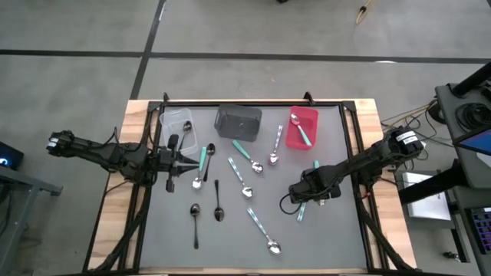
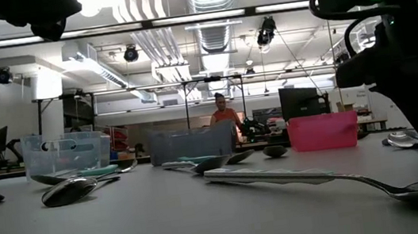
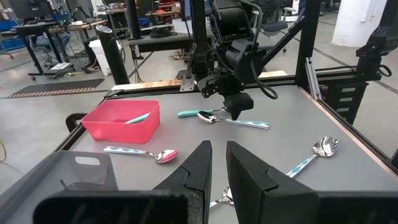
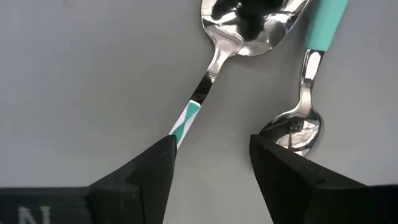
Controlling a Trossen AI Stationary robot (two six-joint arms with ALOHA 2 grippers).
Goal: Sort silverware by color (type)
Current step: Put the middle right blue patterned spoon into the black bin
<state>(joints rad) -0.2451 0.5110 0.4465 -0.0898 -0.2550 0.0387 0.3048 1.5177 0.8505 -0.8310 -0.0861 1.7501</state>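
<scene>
Several spoons lie flat on the grey mat (image 1: pixel 337 245): teal-handled ones (image 1: pixel 245 149) mid-table and black ones (image 1: pixel 218 203) nearer the front. My right gripper (image 4: pixel 211 158) points down, open, low over two teal-handled spoons at the mat's right (image 1: pixel 309 190). One finger (image 4: pixel 152 171) stands over the striped handle (image 4: pixel 186 118) of one spoon. The other finger (image 4: pixel 280 165) stands beside the bowl (image 4: pixel 297 127) of the second. My left gripper (image 3: pixel 219 155) hovers level at the mat's left (image 1: pixel 184 161), shut and holding nothing. My right gripper comes from above, pointing down, with one finger over the striped handle (image 4: pixel 180 130) and the other next to the second spoon's bowl. Both spoons lie flat on the mat. Whether either finger touches a spoon, I cannot tell.
Three bins stand along the mat's far edge: clear (image 1: pixel 176 123), dark grey (image 1: pixel 238 121) and red (image 1: pixel 303 142), the red one holding a teal-handled spoon (image 1: pixel 301 132). A black frame rail (image 1: pixel 253 103) borders the mat. A person (image 2: pixel 224 111) stands in the room beyond.
</scene>
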